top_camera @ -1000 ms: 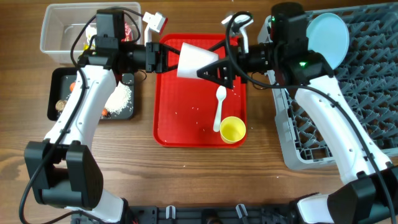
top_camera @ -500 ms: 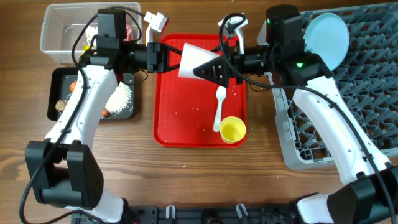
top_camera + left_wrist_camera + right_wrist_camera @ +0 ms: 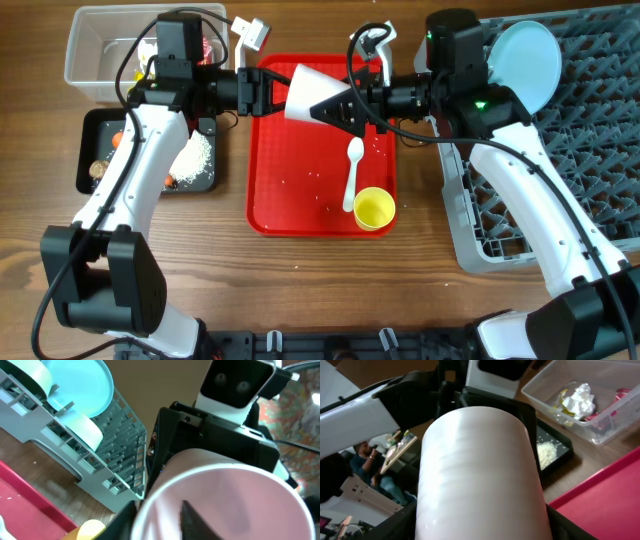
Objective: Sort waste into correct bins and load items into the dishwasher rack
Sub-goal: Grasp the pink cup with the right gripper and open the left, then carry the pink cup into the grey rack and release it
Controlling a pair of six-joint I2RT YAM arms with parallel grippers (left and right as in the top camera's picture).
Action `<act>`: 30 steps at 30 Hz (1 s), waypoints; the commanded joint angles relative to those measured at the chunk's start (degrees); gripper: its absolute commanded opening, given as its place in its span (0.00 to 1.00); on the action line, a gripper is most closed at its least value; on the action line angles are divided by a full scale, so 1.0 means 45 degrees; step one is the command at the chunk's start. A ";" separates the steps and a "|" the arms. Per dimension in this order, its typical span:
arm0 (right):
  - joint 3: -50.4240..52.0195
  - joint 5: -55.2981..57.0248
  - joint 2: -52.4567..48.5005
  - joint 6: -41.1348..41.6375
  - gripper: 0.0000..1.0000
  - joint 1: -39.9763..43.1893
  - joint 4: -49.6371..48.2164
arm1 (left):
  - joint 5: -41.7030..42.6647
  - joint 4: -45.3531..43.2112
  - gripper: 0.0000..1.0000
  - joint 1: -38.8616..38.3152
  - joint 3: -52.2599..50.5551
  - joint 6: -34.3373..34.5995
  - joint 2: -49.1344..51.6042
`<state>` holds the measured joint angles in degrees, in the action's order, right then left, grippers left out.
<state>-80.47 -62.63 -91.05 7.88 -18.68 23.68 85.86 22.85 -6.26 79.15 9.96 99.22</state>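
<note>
Right end effector clasps the pink cup (left end effector: grip unclear).

We see a left arm and a right arm of white shells with black joints. Thin black cables run along them. A green light glows on the right arm; the black right gripper carries a white camera housing with two round lenses.

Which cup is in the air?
The pink cup, held sideways above the table; the yellow cup stands upright on the red tray.
</note>
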 commanded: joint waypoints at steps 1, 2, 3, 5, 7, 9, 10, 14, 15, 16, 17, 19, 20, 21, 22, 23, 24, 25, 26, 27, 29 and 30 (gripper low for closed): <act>0.0073 0.0355 -0.0136 -0.0078 0.62 -0.0015 -0.0044 | 0.0257 -0.0039 0.39 -0.0034 0.0102 -0.0121 0.0034; 0.0073 0.0364 -0.0136 -0.0083 0.62 -0.0010 -0.0049 | 0.0170 -0.0034 0.43 -0.0034 0.0102 -0.0121 0.0034; 0.0073 0.0413 -0.0136 -0.0078 0.61 0.0000 -0.0039 | 0.0039 -0.0034 0.45 -0.0034 0.0102 -0.0121 0.0034; 0.0073 0.0617 -0.0136 -0.0053 0.59 0.0063 -0.0005 | -0.0175 -0.0034 0.49 -0.0034 0.0102 -0.0121 0.0034; 0.0073 0.0767 -0.0126 -0.0039 0.59 0.0282 0.0112 | -0.0529 0.0015 0.54 -0.0019 0.0102 -0.0121 0.0034; 0.0073 0.1161 -0.0092 -0.0049 0.58 0.0515 0.0384 | -0.0967 0.0107 0.56 0.0019 0.0102 -0.0126 0.0034; 0.0073 0.1447 -0.0063 -0.0049 0.58 0.0612 0.0549 | -0.1297 0.0209 0.57 0.0044 0.0102 -0.0126 0.0034; 0.0073 0.3385 0.0160 -0.0097 0.59 0.1098 0.1593 | -0.3026 0.0874 0.59 0.0180 0.0102 -0.0126 0.0034; 0.0073 0.3847 0.0228 -0.0102 0.59 0.1205 0.1846 | -0.3837 0.1200 0.59 0.0209 0.0102 -0.0126 0.0034; 0.0073 0.4289 0.0282 -0.0097 0.59 0.1321 0.2089 | -0.4493 0.1467 0.59 0.0223 0.0102 -0.0131 0.0034; 0.0073 0.4682 0.0350 -0.0092 0.59 0.1428 0.2327 | -0.5231 0.1744 0.59 0.0228 0.0102 -0.0126 0.0034; 0.0068 0.5435 0.0573 -0.0087 0.59 0.1637 0.2919 | -0.6790 0.2317 0.60 0.0223 0.0102 -0.0126 0.0034; 0.0063 0.5799 0.0733 -0.0083 0.59 0.1744 0.3249 | -0.7553 0.2584 0.61 0.0214 0.0102 -0.0126 0.0034; 0.0053 0.6173 0.0933 -0.0063 0.59 0.1860 0.3633 | -0.8306 0.2837 0.61 0.0199 0.0102 -0.0126 0.0034; 0.0039 0.6431 0.1093 -0.0053 0.59 0.1957 0.3920 | -0.8806 0.3002 0.61 0.0194 0.0102 -0.0126 0.0034; -0.0005 0.6955 0.1404 -0.0053 0.59 0.2118 0.4507 | -0.9612 0.3240 0.63 0.0185 0.0102 -0.0126 0.0034; -0.0078 0.7368 0.1651 -0.0053 0.60 0.2254 0.5013 | -1.0156 0.3395 0.65 0.0170 0.0102 -0.0126 0.0034; -0.0151 0.7708 0.1836 -0.0044 0.60 0.2351 0.5406 | -1.0496 0.3483 0.65 0.0165 0.0102 -0.0126 0.0034; -0.0267 0.8160 0.2093 -0.0044 0.60 0.2492 0.5955 | -1.0865 0.3565 0.65 0.0165 0.0102 -0.0126 0.0034; -0.0408 0.8602 0.2341 -0.0044 0.60 0.2633 0.6533 | -1.1147 0.3614 0.65 0.0165 0.0102 -0.0126 0.0034; -0.0724 0.9423 0.2827 -0.0039 0.60 0.2885 0.7650 | -1.1506 0.3657 0.66 0.0165 0.0102 -0.0126 0.0034; -0.0884 0.9802 0.3050 -0.0019 0.60 0.3002 0.8208 | -1.1638 0.3657 0.66 0.0165 0.0102 -0.0126 0.0034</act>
<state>-81.01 -28.08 -81.78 7.86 -6.76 56.29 41.78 39.20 -5.56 79.15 10.11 99.22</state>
